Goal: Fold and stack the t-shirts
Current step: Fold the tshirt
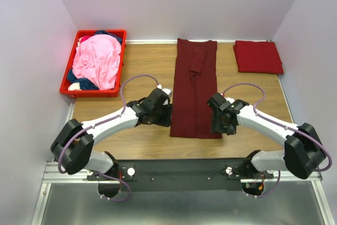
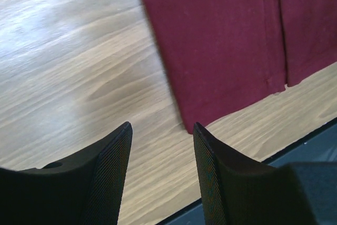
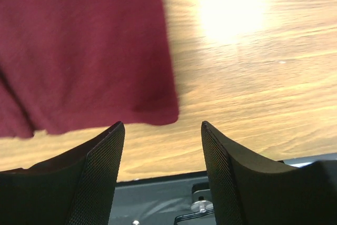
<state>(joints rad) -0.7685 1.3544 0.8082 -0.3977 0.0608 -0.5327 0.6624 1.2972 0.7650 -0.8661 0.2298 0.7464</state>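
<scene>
Top external: a dark maroon t-shirt [image 1: 196, 90] lies as a long strip on the bench [image 1: 137, 61] centre, a folded t-shirt [image 1: 258, 56] at 1 o'clock, a red crate [image 1: 89, 94] at 10 o'clock. Both jaws gape empty beside the strip's near end.

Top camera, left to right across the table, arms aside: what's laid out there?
Red crate heaped with shirts, pink shirt on top → long maroon shirt laid out flat in the middle → folded maroon shirt at the far right.

No readable text, label or number shows on the t-shirts [image 1: 196, 90] or crate [image 1: 92, 93].
</scene>
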